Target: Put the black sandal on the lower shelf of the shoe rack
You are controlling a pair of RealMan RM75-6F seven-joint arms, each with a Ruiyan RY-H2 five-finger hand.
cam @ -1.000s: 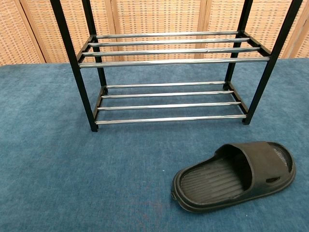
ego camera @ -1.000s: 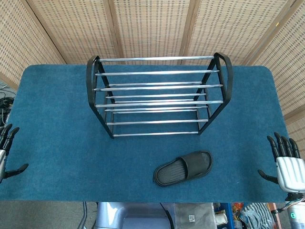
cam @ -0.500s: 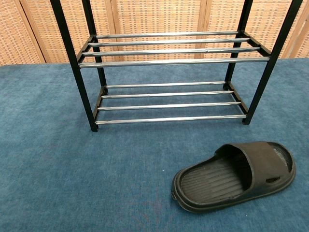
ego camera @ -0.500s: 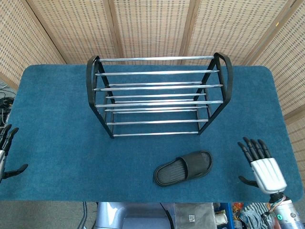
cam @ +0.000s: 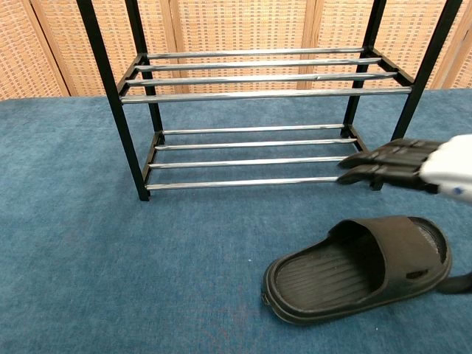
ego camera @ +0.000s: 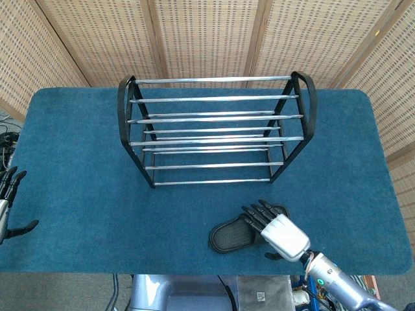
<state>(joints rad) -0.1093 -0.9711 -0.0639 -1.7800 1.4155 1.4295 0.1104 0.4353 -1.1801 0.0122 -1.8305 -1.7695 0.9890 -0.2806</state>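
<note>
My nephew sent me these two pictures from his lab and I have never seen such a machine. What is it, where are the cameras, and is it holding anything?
It is a robot with two arms, each ending in a robot hand with fingers, steered by a person. One picture looks down from the robot's head; the other looks forward from its chest, lower and closer.

On the blue table stands a black shoe rack with shiny bars, both shelves bare. In front of it lies a black sandal.

The right robot hand hovers above the sandal, fingers stretched toward the rack; the chest view shows a gap between them, so it holds nothing. The left robot hand waits at the table's left edge, fingers apart, holding nothing too.
</note>
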